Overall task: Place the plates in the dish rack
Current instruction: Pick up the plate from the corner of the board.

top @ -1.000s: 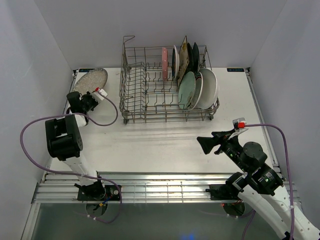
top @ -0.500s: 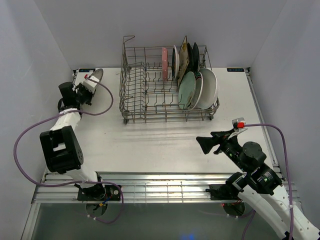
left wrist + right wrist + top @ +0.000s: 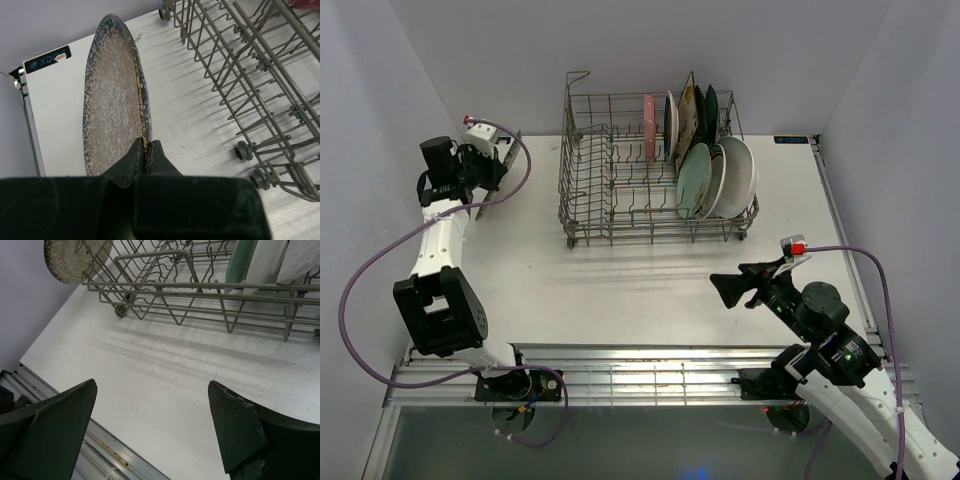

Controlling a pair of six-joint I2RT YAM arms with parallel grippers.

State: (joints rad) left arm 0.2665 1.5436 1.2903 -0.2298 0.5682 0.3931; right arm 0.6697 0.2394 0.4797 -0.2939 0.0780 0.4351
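Step in hand: carrying the speckled plate [image 3: 112,105] to the dish rack [image 3: 620,170]. I see no other plate outside the rack, so I judge this the last one.
Left gripper [image 3: 147,155]: clenched on the speckled plate's near rim, a thin pinch. The plate stands on edge.
Plate location: over the far-left corner of the table [image 3: 640,290], left of the rack and apart from it. I cannot tell whether its lower rim touches the table.
Rack contents: the pink plate [image 3: 648,125], pale green plate [image 3: 694,180], white plate [image 3: 738,178] and several darker ones stand in the right half. The tines [image 3: 605,165] of the left half are bare.
Right gripper [image 3: 152,390]: spread wide with nothing in it, above the table in front of the rack's right end.
Next move (judgement): lift the plate over the rack's left wall, keep it edge-up and line it up with a gap between bare tines. Lower it until it is seated, then release.
Risk (judgement): the rim pinch is narrow, so the plate could swing or slip. It could also clip the top wire on the way in.
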